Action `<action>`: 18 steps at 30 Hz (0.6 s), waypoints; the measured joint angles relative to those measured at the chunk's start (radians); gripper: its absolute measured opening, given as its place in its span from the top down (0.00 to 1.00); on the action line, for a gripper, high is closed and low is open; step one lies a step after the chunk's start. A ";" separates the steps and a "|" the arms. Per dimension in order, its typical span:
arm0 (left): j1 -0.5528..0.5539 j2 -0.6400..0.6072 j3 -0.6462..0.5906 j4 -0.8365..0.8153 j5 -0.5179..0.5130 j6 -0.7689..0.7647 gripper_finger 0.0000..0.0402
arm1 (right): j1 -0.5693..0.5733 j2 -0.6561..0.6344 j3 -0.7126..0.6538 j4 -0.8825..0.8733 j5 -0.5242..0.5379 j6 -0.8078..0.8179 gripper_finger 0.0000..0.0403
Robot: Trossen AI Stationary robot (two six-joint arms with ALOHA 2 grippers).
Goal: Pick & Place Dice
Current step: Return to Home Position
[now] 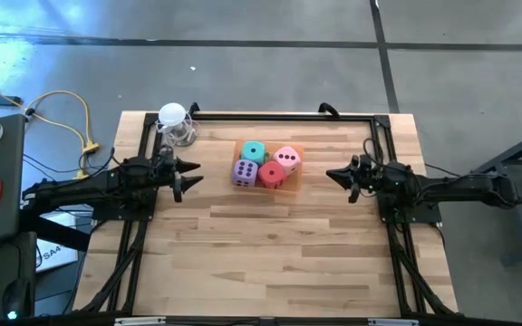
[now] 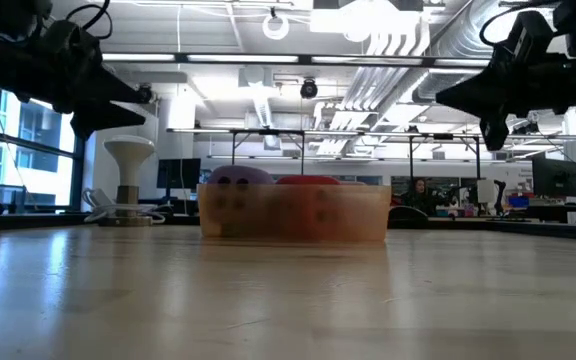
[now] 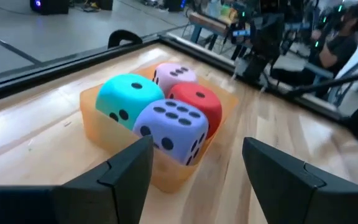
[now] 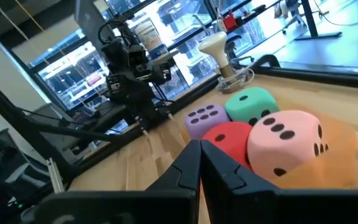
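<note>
The soft, pip-dotted teal die (image 1: 254, 151), purple die (image 1: 245, 171), pink die (image 1: 287, 158) and red die (image 1: 272, 175) sat packed in the translucent orange plastic tray (image 3: 166, 174), midway between both raised grippers. The left gripper (image 1: 196, 172) hung with fingers spread and empty. The right gripper (image 1: 330, 174) was pinched closed on nothing.

Orange tray (image 2: 368, 225) packed full with teal die (image 3: 124, 96), pink die (image 3: 174, 74), purple die (image 3: 173, 124) and red die (image 3: 197, 102); no finger gap between them. Open lane from left gripper (image 1: 194, 174) to tray, likewise from right gripper (image 1: 331, 175). Both hang above tabletop, room beneath. Bare table (image 1: 270, 254) wide open on side away from black frame rail (image 1: 270, 115). White-topped cup (image 1: 175, 124) near left gripper, apart from tray.
</note>
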 joint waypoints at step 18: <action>0.000 -0.193 -0.104 0.001 0.037 0.070 0.40 | 0.000 0.041 -0.041 0.008 0.017 0.054 1.00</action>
